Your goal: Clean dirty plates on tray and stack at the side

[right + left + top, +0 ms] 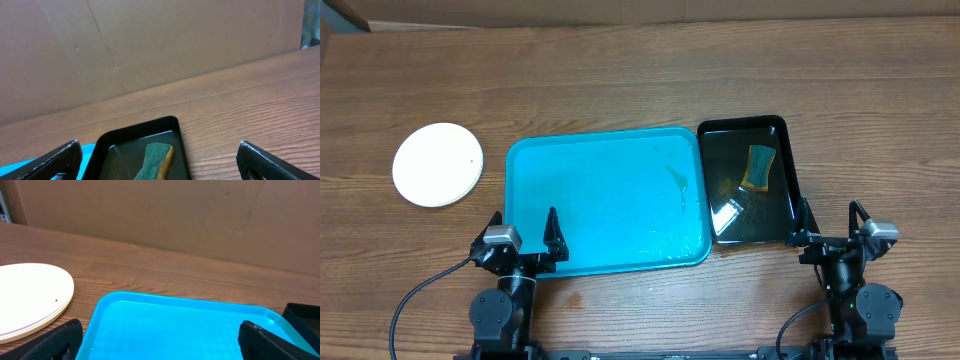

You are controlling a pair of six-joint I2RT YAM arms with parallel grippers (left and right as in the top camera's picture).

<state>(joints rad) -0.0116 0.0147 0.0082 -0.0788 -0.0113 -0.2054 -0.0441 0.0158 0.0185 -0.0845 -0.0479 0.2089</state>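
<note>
plates [438,164] sit stacked on the table left of the tray [600,200]; left tool [523,216] and right tool [830,208] both released, spread wide, grasping nothing

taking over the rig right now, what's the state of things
Left gripper: open, empty, at the near-left edge of the large turquoise rectangular plastic tray.
Right gripper: open, empty, by the near-right corner of the glossy black rectangular tray.
Round white plates: stacked on the table left of the turquoise tray, which holds none.
Green-and-tan sponge: lying in the black tray.
Done: plates look stacked aside. Left: perhaps a small dark speck on the top plate.
</note>
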